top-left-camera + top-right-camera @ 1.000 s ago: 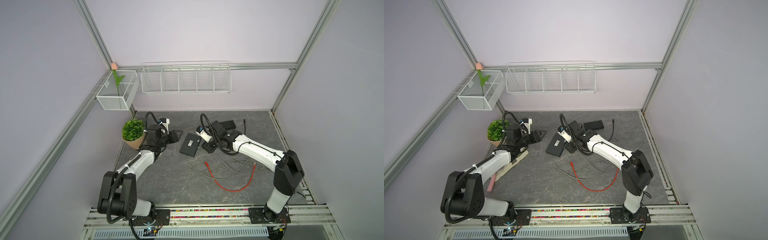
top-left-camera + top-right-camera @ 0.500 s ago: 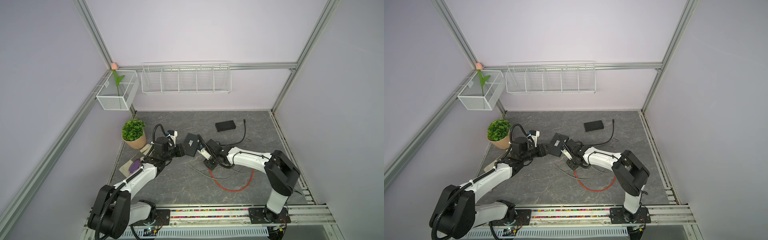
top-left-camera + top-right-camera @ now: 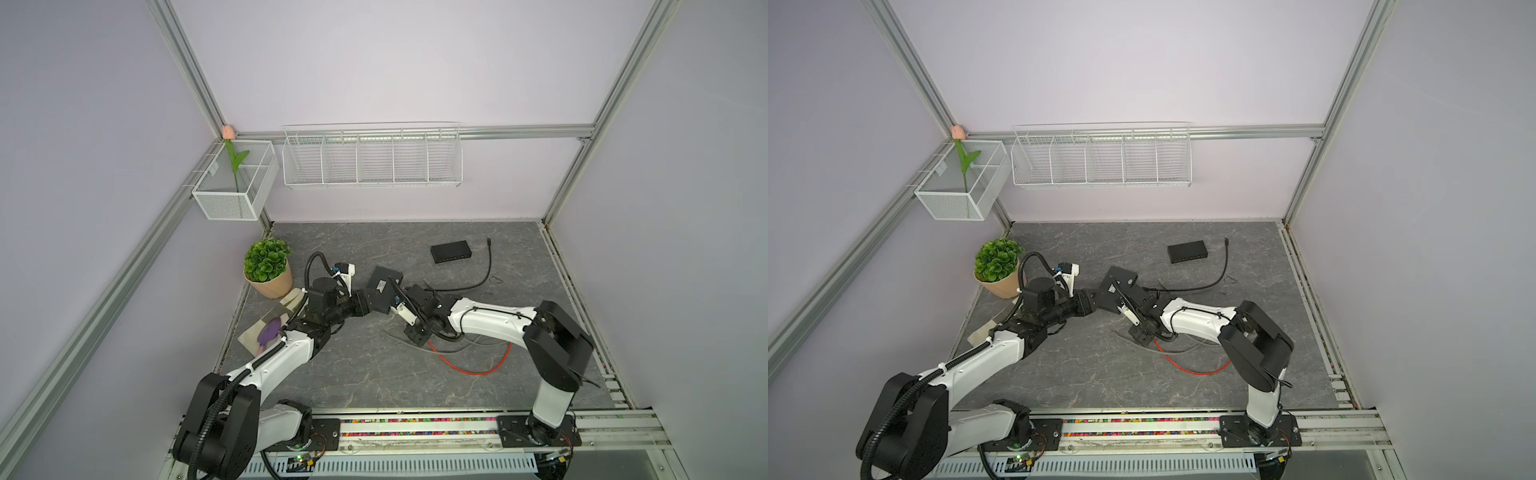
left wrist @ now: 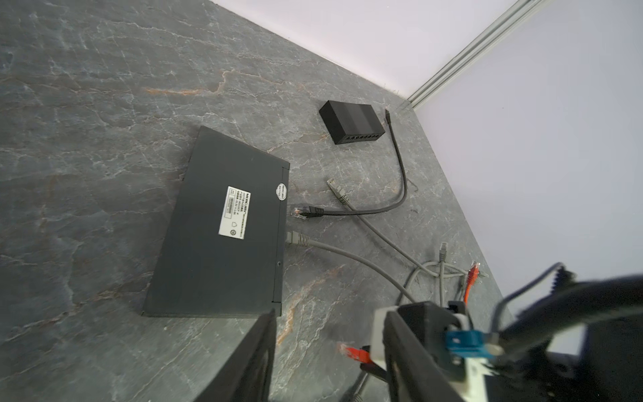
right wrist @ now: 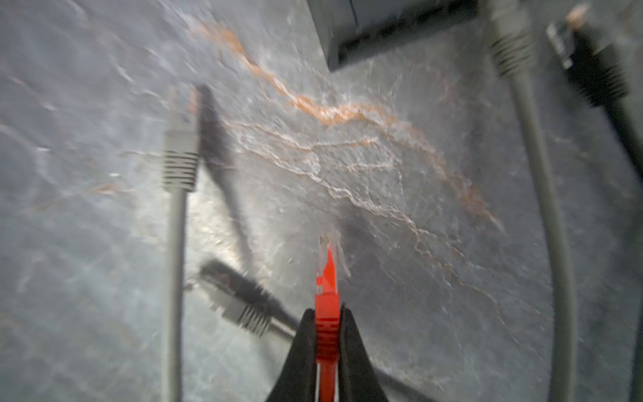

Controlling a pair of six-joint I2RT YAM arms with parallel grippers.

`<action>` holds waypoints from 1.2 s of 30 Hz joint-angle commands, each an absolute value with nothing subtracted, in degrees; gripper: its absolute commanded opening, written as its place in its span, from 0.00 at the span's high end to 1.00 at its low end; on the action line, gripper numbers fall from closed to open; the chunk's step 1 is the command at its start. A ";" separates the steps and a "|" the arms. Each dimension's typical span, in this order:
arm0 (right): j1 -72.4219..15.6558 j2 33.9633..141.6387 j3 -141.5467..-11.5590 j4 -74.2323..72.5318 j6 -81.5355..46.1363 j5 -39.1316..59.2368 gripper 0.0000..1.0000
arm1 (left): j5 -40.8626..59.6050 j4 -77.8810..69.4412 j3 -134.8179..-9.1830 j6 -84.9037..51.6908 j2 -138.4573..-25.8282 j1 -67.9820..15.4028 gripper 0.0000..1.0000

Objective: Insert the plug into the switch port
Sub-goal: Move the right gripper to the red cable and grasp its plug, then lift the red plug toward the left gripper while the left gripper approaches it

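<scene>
The black switch [image 3: 384, 284] [image 3: 1119, 284] lies label side up in mid table; in the left wrist view the switch [image 4: 222, 229] has a grey plug [image 4: 297, 239] at its port edge. My right gripper [image 3: 415, 336] [image 3: 1140, 334] [image 5: 327, 313] is shut on the boot of the red plug [image 5: 326, 278] [image 4: 355, 353], low over the table just in front of the switch's corner [image 5: 382, 21]. My left gripper [image 3: 368, 305] [image 3: 1096, 305] [image 4: 330, 313] stands open at the switch's near left corner, nothing between its fingers.
The red cable [image 3: 473, 368] loops in front of the right gripper among grey cables [image 4: 348, 257] with loose plugs [image 5: 179, 153]. A black plug [image 4: 308, 211] lies beside the switch. A small black switch [image 3: 451, 251] sits at the back, a potted plant [image 3: 268, 270] at the left.
Both arms came forward from the back of the table. The left gripper reached the switch's near left corner. The right gripper dropped to the red plug and shut on it.
</scene>
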State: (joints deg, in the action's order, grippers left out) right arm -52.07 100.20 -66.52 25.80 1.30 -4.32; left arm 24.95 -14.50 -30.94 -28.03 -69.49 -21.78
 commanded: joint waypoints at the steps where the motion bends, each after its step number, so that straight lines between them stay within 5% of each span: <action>1: -49.19 87.30 -65.02 23.70 5.72 7.65 0.86 | 31.47 -24.34 -28.58 -28.92 -65.98 -22.08 0.48; 4: -42.97 80.96 -63.52 20.60 7.07 23.75 0.85 | 35.52 -34.54 -25.97 -31.31 -62.41 -22.49 0.43; 15: -40.38 79.92 -68.21 16.00 6.78 37.39 0.91 | 40.55 -55.40 -25.47 -40.34 -63.52 -23.26 0.37; 31: -38.52 82.61 -71.80 16.08 5.56 41.56 0.90 | 42.64 -54.14 -26.37 -38.67 -65.65 -27.84 0.45; 36: -38.49 82.70 -71.89 16.01 5.36 42.39 0.90 | 42.16 -53.91 -26.76 -38.34 -66.49 -28.40 0.56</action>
